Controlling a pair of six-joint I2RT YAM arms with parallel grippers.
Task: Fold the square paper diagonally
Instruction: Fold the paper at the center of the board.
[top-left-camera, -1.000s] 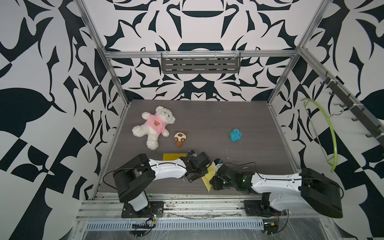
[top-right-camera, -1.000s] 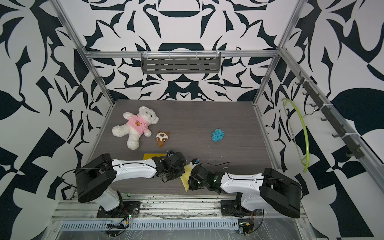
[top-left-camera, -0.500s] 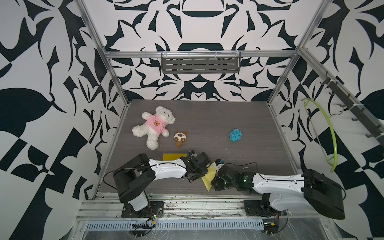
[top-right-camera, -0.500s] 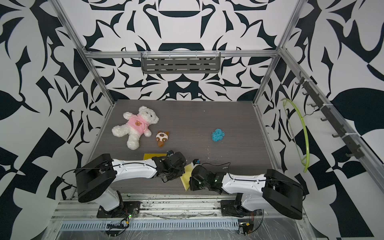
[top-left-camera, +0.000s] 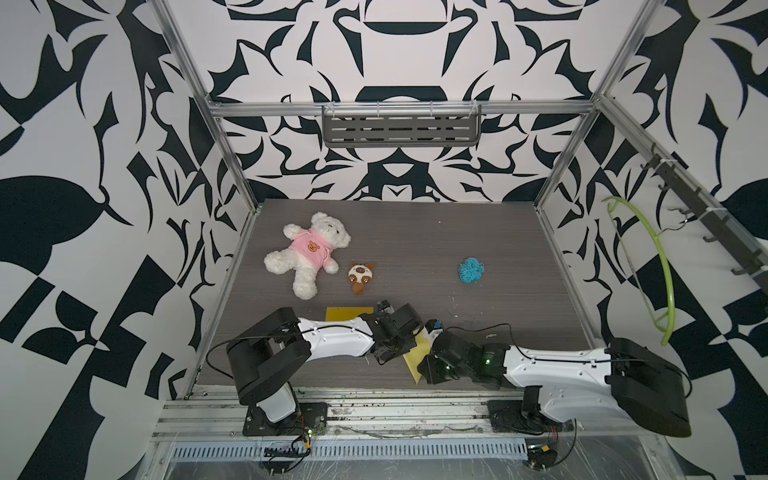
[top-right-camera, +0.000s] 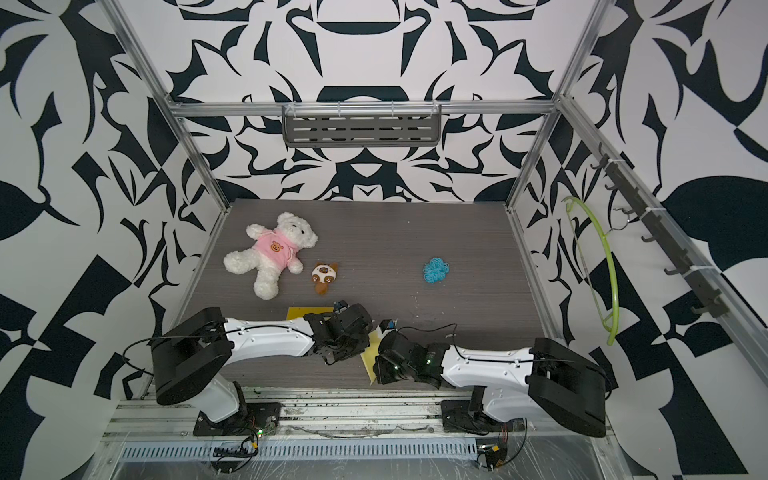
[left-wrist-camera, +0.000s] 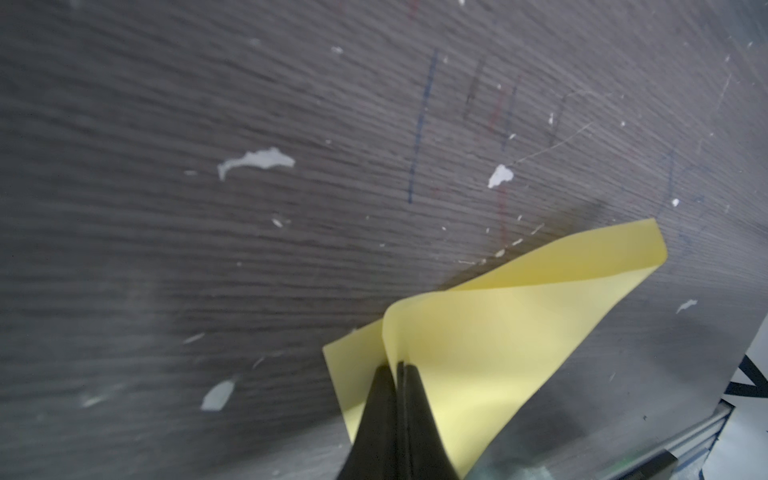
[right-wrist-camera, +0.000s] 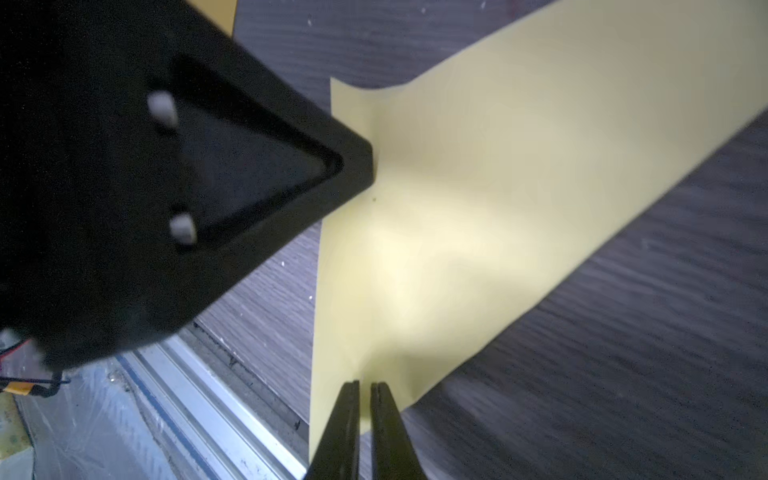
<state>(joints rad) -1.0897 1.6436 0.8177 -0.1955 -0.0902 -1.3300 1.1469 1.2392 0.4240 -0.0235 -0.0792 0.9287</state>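
Observation:
A pale yellow square paper (top-left-camera: 417, 358) (top-right-camera: 369, 360) lies near the table's front edge, between my two grippers. In the left wrist view the paper (left-wrist-camera: 498, 332) is lifted and curled over itself, and my left gripper (left-wrist-camera: 399, 368) is shut on the raised part. In the right wrist view the paper (right-wrist-camera: 498, 187) spreads away as a long flat strip. My right gripper (right-wrist-camera: 365, 384) is at its near corner, jaws a narrow gap apart with the sheet showing through the gap. The left gripper's black finger (right-wrist-camera: 249, 166) touches the paper's edge there.
A darker yellow sheet (top-left-camera: 349, 313) lies flat behind the left arm. Farther back are a white teddy bear in a pink shirt (top-left-camera: 309, 253), a small brown and white plush (top-left-camera: 360, 277) and a blue yarn ball (top-left-camera: 471, 270). The table's metal front rail (right-wrist-camera: 216, 399) runs just beside the paper.
The right gripper's jaws have parted slightly at the paper's corner. The left gripper has stayed shut on the paper, and both arms have barely moved.

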